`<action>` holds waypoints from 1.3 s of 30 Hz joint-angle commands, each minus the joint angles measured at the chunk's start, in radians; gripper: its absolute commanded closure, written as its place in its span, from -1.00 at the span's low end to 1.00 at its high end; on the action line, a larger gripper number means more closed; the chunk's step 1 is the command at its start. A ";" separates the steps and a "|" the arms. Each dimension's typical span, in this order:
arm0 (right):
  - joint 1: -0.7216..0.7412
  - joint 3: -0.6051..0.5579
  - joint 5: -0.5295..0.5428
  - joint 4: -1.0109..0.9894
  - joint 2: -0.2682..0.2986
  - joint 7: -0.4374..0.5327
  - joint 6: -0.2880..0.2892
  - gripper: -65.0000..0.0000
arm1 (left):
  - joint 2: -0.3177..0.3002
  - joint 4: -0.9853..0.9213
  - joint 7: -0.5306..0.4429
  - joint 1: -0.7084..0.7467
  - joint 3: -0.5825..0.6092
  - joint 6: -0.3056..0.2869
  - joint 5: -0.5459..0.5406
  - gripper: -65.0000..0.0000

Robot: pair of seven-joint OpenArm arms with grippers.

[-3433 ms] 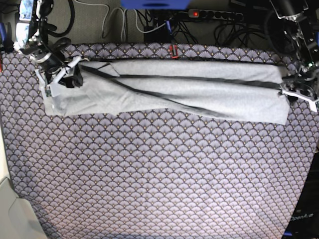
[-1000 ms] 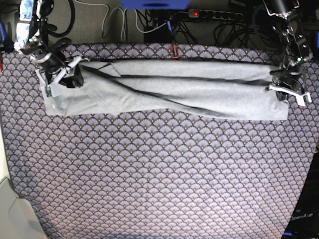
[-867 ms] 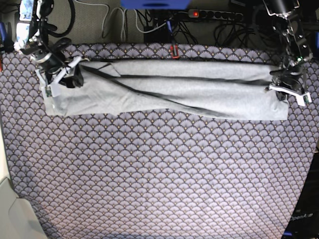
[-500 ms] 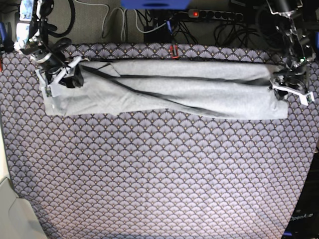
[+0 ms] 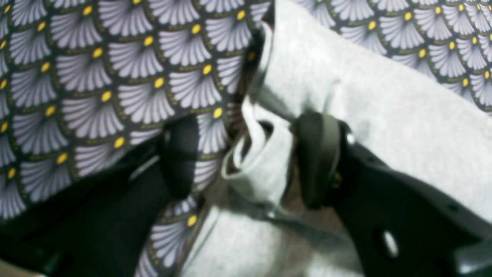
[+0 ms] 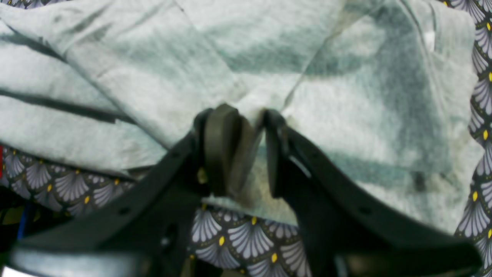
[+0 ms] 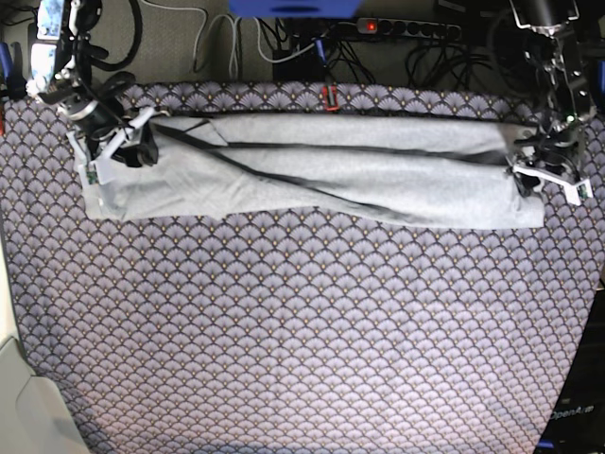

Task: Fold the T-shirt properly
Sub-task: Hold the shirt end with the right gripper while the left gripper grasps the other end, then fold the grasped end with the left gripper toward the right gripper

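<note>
The light grey T-shirt (image 7: 331, 175) lies folded lengthwise as a long band across the far half of the table. At its left end in the base view, my right gripper (image 7: 118, 147) is shut on a fold; in the right wrist view the right gripper (image 6: 250, 154) pinches grey cloth (image 6: 153, 88). My left gripper (image 7: 544, 178) is at the band's right end. In the left wrist view the left gripper (image 5: 248, 157) stands open, with a loose bunched edge of the T-shirt (image 5: 384, 115) between its fingers, touching the right-hand finger.
The fan-patterned tablecloth (image 7: 302, 331) covers the table. A red clip (image 7: 330, 96) sits at the far edge. Behind it are a power strip (image 7: 406, 26) and cables. A beige surface (image 7: 24, 397) borders the near left corner.
My left gripper has moved down and is closing on the shirt's right end. The right gripper keeps its grip and has not moved.
</note>
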 commanded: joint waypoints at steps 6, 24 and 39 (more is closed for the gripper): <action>0.019 0.003 0.012 0.015 0.011 0.020 0.002 0.46 | 0.028 -0.005 0.072 0.024 0.041 -0.015 -0.022 0.33; 0.020 0.003 0.012 0.015 0.010 0.020 0.002 0.46 | 0.120 0.310 0.078 0.081 0.043 -0.014 -0.018 0.98; 0.026 0.003 0.012 0.015 0.010 0.018 0.002 0.46 | 0.347 0.638 0.236 0.082 0.336 -0.005 0.393 0.98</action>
